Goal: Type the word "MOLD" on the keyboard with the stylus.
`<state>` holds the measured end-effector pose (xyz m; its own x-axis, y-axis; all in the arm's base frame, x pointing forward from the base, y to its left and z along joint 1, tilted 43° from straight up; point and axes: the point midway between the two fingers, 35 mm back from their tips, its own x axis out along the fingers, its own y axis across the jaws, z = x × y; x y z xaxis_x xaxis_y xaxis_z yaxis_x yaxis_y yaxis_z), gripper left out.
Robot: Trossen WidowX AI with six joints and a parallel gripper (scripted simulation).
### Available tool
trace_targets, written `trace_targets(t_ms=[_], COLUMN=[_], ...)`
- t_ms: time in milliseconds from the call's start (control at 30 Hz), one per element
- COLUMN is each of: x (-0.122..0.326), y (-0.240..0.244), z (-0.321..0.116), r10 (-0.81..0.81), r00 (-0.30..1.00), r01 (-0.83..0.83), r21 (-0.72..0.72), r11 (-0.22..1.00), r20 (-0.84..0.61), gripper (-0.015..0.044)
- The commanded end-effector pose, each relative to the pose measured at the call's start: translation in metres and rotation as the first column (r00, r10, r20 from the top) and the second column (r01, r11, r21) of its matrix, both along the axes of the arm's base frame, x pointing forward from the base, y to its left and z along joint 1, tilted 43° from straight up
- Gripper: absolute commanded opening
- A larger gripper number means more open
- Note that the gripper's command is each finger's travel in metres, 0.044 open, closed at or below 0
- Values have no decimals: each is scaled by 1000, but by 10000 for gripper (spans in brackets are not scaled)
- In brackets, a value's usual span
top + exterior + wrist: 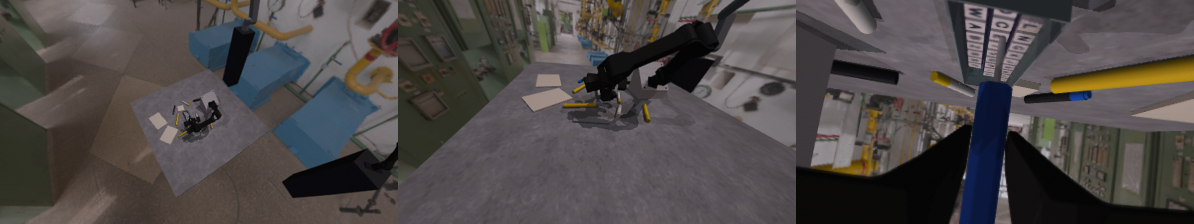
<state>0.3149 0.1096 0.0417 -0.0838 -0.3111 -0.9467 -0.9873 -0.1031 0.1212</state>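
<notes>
My gripper (989, 135) (608, 96) is shut on the stylus. The stylus (989, 112) has a blue body and a thin grey tip, and points away from the fingers over the keyboard. The keyboard (1058, 11) (186, 115) has a dark frame and rows of white letter keys; W, A, C, L, N and G can be read in the wrist view. The stylus tip (1000, 52) appears over the middle row of keys, near C and E. Whether it touches a key cannot be told. In the exterior view the arm mostly hides the keyboard.
Yellow sticks (177, 119) (579, 105) (1121, 75) lie around the keyboard. A black marker (866, 71), a white-and-yellow pen (958, 86) and a black-and-blue pen (1056, 97) lie beyond it. A grey box (209, 98) stands beside the arm; flat beige pads (158, 120) (547, 99) lie opposite.
</notes>
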Motion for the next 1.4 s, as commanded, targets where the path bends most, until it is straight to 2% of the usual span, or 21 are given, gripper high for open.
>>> trace_targets(t_ms=[0, 1367], x=[0, -3], y=[1, 12], z=[-1, -13], r10=[-5, -5], r00=[1000, 1000], r01=[5, 5], r21=[4, 5], r11=[1000, 1000], r20=[1, 0], gripper=[81, 81])
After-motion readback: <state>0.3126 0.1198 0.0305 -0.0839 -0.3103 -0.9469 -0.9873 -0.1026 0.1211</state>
